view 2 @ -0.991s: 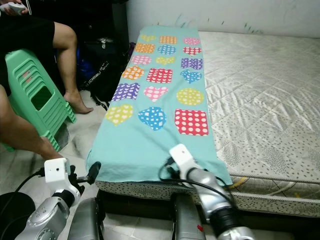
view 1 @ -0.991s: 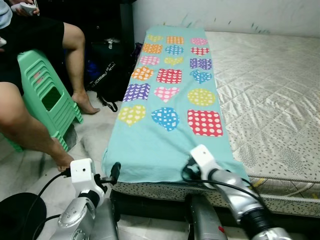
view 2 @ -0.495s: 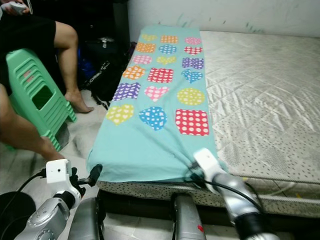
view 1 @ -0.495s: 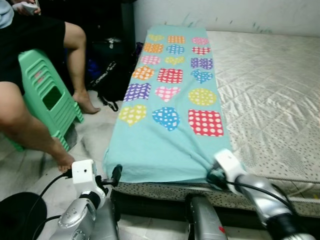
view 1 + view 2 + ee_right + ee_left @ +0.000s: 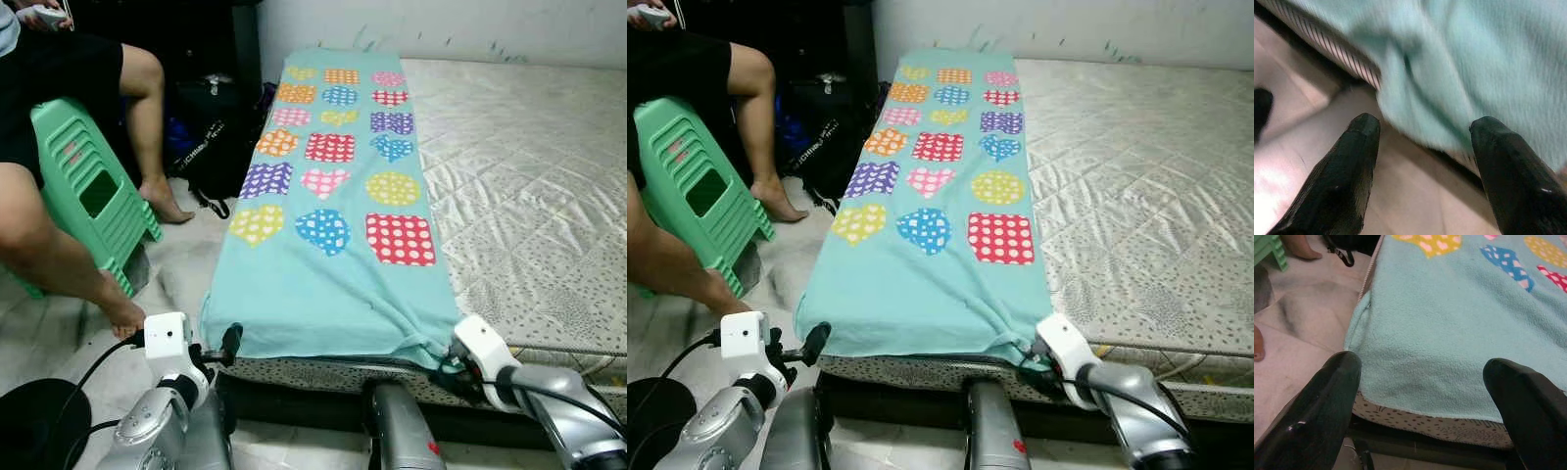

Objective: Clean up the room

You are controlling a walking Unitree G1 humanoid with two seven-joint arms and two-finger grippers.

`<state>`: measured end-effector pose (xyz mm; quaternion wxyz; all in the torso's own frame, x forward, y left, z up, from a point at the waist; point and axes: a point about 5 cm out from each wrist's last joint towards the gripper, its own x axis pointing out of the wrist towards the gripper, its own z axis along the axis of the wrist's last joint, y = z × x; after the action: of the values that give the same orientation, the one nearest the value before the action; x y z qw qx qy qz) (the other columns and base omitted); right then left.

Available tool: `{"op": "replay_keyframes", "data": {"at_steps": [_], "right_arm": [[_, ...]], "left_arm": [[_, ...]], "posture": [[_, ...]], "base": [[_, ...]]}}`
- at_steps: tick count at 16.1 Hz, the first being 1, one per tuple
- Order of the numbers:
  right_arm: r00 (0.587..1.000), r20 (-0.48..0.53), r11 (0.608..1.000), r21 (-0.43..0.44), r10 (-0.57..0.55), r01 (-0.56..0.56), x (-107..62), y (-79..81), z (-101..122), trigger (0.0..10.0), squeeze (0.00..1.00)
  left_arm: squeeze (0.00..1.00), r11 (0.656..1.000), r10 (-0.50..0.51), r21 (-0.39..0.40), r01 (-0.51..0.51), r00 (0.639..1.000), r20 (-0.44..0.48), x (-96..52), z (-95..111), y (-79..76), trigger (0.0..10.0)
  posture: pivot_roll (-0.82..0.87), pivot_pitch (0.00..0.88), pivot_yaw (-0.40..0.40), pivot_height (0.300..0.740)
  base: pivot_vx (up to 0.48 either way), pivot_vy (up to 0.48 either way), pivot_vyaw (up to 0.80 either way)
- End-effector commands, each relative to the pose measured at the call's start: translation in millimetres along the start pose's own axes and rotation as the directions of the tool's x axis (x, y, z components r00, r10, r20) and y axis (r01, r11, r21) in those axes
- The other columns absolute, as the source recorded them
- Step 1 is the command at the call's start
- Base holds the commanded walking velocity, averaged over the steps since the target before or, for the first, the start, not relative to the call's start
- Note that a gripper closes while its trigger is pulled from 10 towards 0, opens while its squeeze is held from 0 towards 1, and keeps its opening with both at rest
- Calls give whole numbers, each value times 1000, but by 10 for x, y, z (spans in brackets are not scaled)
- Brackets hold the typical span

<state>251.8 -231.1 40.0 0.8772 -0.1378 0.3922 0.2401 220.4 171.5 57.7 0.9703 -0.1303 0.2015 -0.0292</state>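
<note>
Blanket (image 5: pixel 333 196) lies along the mattress (image 5: pixel 529 166) edge. Both pincers gape wide at its near corners, left pincer (image 5: pixel 1425 396), right pincer (image 5: pixel 1422 147); close squarely on fabric only.

The right gripper (image 5: pixel 1420 142) has moved along the near edge of the blanket (image 5: pixel 333 284), from the middle to its right corner. Now the corner hangs just before its spread fingers (image 5: pixel 1501 156).

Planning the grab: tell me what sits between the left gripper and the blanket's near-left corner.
Nothing: the left wrist view shows the open left gripper aimed straight at the teal blanket, its corner directly ahead.
</note>
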Motion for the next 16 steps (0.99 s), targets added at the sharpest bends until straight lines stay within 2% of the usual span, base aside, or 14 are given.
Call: {"op": "replay_keyframes", "data": {"at_steps": [1, 2, 3, 4, 5, 8, 9, 10, 11, 14, 16], "right_arm": [[994, 105, 999, 34, -33, 29, -25, -24, 225, 10000, 0], [974, 215, 994, 101, -66, 45, -23, -1, 436, 10000, 0], [972, 226, 993, 108, -65, 42, -27, 6, 459, 10000, 0], [952, 287, 986, 154, -104, 62, -29, 15, 571, 10000, 0], [921, 362, 978, 191, -144, 78, -34, 38, 696, 10000, 0], [810, 532, 964, 219, -248, 151, -75, 120, 916, 10000, 0], [773, 577, 965, 180, -262, 192, -89, 162, 969, 10000, 0], [769, 582, 964, 133, -265, 231, -63, 195, 975, 10000, 0], [783, 562, 962, 114, -268, 248, 5, 221, 956, 10000, 0], [843, 464, 960, 70, -273, 273, 186, 198, 839, 10000, 0], [891, 361, 948, -52, -274, 313, 274, 136, 679, 10000, 0]], "left_arm": [[0, 1000, -17, 8, 17, 1000, 4, -3, 39, -20, 10000], [0, 1000, -22, 10, 22, 1000, 1, -3, 36, -24, 10000], [0, 1000, -22, 10, 22, 1000, 0, -3, 37, -23, 10000], [0, 1000, -24, 11, 24, 1000, 1, -3, 39, -26, 10000], [0, 1000, -27, 11, 27, 1000, 2, -1, 43, -34, 10000], [0, 999, -35, 12, 35, 999, 6, 6, 47, -54, 10000], [0, 999, -36, 10, 36, 999, 20, 7, 61, -61, 10000], [0, 999, -35, 9, 35, 999, 25, 9, 67, -62, 10000], [0, 999, -37, 10, 37, 999, 26, 9, 70, -65, 10000], [0, 999, -38, 11, 38, 999, 29, 11, 73, -70, 10000], [0, 999, -36, 12, 36, 999, 31, 9, 72, -69, 10000]], "posture": [[-75, 8, -8, 526], [-72, 6, -6, 526], [-73, 5, -4, 526], [-73, 5, -3, 526], [-74, 3, -2, 526], [-73, 1, -2, 526], [-71, 1, 0, 526], [-71, 1, 0, 526], [-68, 2, -2, 526], [-66, 1, -2, 526], [-64, 0, -3, 526]], "base": [[0, 0, 0], [0, 0, 0], [0, 0, 0], [0, 0, 0], [0, 0, 0], [0, 0, 0], [0, 0, 0], [0, 0, 0], [0, 0, 0], [0, 0, 0], [0, 0, 0]]}}
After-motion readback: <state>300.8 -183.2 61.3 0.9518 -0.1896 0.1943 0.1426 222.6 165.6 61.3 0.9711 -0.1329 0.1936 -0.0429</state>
